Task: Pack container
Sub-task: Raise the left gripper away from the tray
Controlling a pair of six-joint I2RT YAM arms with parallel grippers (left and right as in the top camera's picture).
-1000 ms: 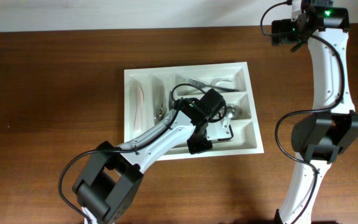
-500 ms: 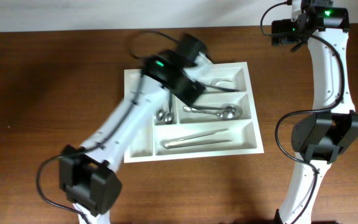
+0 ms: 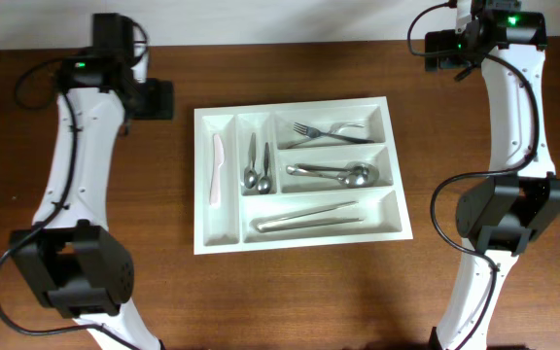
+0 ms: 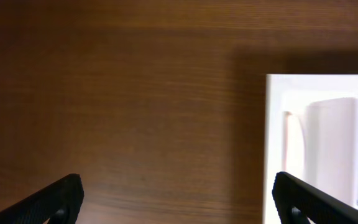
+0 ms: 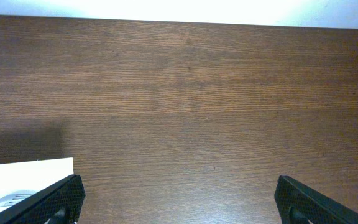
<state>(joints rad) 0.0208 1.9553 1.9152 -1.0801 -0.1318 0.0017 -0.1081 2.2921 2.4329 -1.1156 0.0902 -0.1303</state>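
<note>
The container (image 3: pixel 218 226), a white five-compartment tray, lies mid-table in the overhead view. Its narrow upright slots hold a white knife (image 3: pixel 217 167) and small spoons (image 3: pixel 258 165). The wide slots hold forks (image 3: pixel 329 129), spoons (image 3: pixel 336 175) and long metal pieces (image 3: pixel 304 217). My left gripper (image 3: pixel 159 100) hovers over bare table beyond the tray's far left corner, open and empty (image 4: pixel 179 202), with the container's edge (image 4: pixel 319 143) to its right. Beyond the far right corner, my right gripper (image 3: pixel 439 51) is open and empty (image 5: pixel 179 202), and a container corner (image 5: pixel 23 174) shows at lower left.
Dark wooden table (image 3: pixel 23 170) surrounds the tray on all sides. A pale wall strip (image 3: pixel 261 19) runs along the table's far edge. The right arm's base (image 3: pixel 504 214) stands at the right, the left arm's base (image 3: pixel 66 272) at the lower left.
My left arm swung up from over the tray's wide compartments to the far left and its gripper opened. The right arm has not moved.
</note>
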